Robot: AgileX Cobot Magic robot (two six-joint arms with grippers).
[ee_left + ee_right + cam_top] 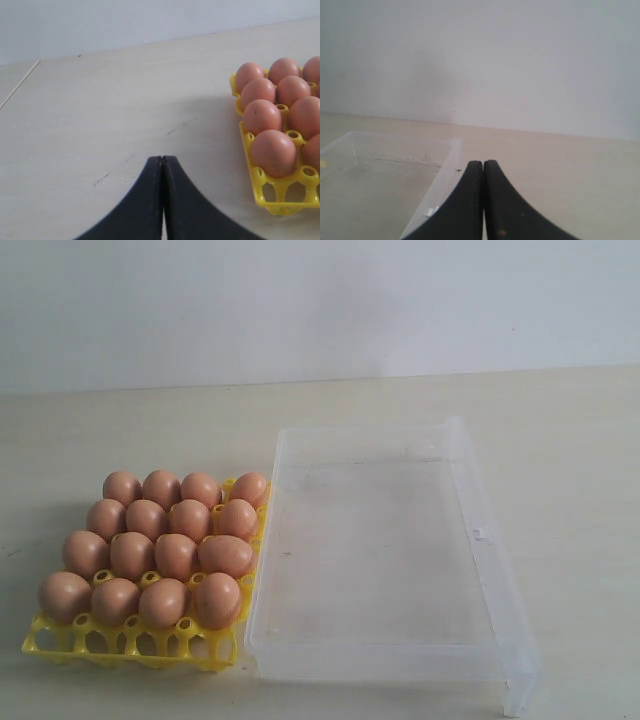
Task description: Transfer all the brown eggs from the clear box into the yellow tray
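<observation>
Exterior view, so: the yellow tray sits on the table with the brown eggs packed into its cups, four rows of them. Just right of the tray lies the clear box, long side alongside it. Left gripper hangs over the table near the tray's edge, fingers pinched together on nothing. Right gripper, same deal, squeezed tight by the box's wall.

Soft even light, faint shadows, slightly hazy, low contrast.
</observation>
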